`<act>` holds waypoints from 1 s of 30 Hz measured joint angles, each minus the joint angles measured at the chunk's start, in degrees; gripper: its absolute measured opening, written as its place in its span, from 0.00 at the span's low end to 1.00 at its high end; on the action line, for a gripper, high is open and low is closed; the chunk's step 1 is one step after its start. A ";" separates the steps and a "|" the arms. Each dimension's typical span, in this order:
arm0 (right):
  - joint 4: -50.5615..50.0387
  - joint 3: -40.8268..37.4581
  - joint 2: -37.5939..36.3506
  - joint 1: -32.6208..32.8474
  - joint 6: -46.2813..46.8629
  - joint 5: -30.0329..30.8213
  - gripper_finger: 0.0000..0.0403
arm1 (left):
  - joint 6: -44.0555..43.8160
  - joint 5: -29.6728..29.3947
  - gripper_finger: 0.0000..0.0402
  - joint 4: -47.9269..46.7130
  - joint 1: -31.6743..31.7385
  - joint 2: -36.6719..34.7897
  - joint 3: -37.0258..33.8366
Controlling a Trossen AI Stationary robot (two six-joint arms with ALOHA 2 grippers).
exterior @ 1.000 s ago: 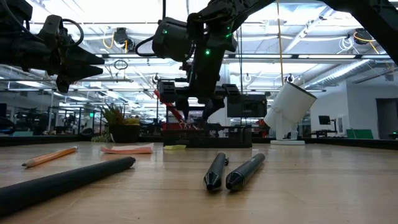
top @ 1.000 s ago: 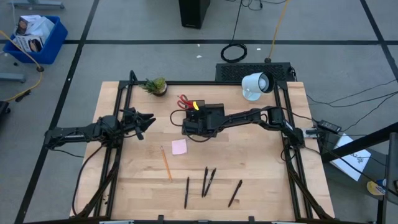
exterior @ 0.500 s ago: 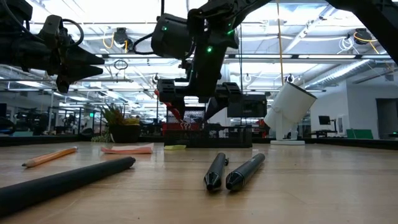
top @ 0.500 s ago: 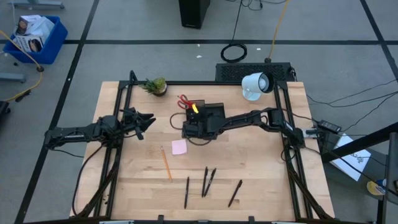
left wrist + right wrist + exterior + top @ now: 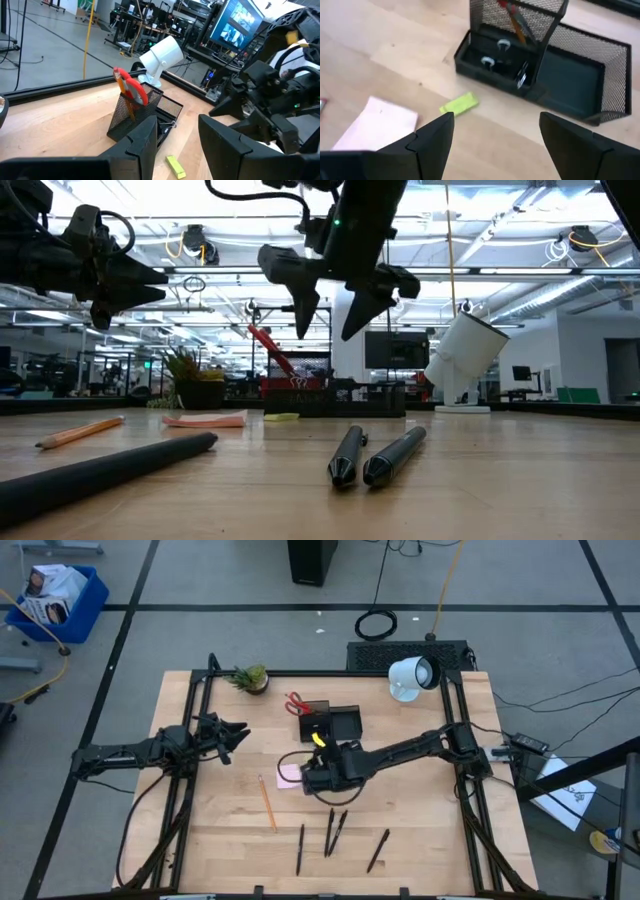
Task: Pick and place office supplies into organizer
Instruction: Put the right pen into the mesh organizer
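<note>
The right claw (image 5: 312,778) hangs open and empty above the pink sticky-note pad (image 5: 288,776).

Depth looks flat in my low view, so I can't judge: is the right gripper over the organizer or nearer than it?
Observer: Nearer. From above, the right gripper hangs by the pink sticky-note pad, short of the organizer.
Operator: Carrying anything?
Observer: No. Its wrist view shows open fingers, nothing between them.
Operator: Anything in the organizer's tray?
Observer: Small metal clips in one low compartment.
</note>
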 joint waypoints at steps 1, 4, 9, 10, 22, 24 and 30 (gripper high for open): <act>-0.28 0.00 -0.02 0.24 0.02 -0.16 0.70 | 0.00 0.00 0.37 0.04 -0.02 0.00 0.00; -2.53 0.00 0.02 1.13 -3.12 -0.50 0.70 | 0.00 0.01 0.37 0.05 -0.01 -0.02 0.00; -0.93 -0.90 0.07 2.21 -11.51 -6.41 0.70 | 0.00 0.02 0.37 0.07 -0.01 0.00 0.00; -0.85 -1.07 0.11 2.57 -11.47 -6.59 0.70 | 0.00 0.02 0.37 0.07 -0.02 0.00 0.00; -2.62 -5.46 -0.27 9.03 29.19 -14.23 0.70 | 0.00 0.02 0.37 0.09 -0.02 0.00 0.00; -2.03 -6.78 -0.33 9.91 32.13 -13.24 0.70 | 0.00 0.02 0.37 0.07 -0.02 -0.01 0.00; -2.15 -7.63 -0.33 10.20 46.97 -19.62 0.70 | 0.00 0.02 0.37 0.09 -0.02 -0.01 0.00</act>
